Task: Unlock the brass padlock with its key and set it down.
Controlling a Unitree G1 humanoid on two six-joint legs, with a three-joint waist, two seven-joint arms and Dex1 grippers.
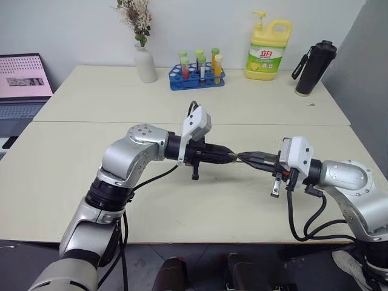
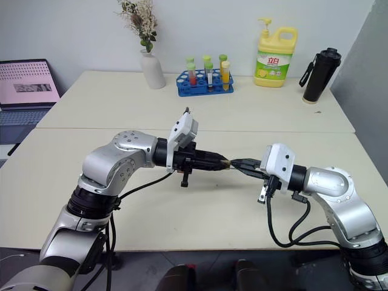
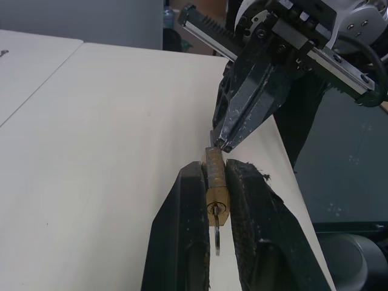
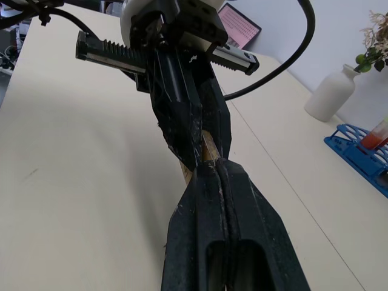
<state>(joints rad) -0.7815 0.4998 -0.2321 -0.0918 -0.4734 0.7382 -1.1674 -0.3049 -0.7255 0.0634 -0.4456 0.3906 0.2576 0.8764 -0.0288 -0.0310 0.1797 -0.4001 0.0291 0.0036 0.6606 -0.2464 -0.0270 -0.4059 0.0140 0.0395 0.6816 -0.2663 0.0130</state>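
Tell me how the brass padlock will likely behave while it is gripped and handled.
The brass padlock looks solid metal, so probably stiff and dense for its size. Its smooth faces between the left gripper jaws may slip or twist. Squarish, it should rest flat, not roll.

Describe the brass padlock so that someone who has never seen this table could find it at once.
Start at the cream table and follow the two arms to where they meet above its middle. There the left gripper clamps the brass padlock between its two black fingers, while the shut right gripper pinches its key. It is the one small golden block there, with the key sticking from its far end.
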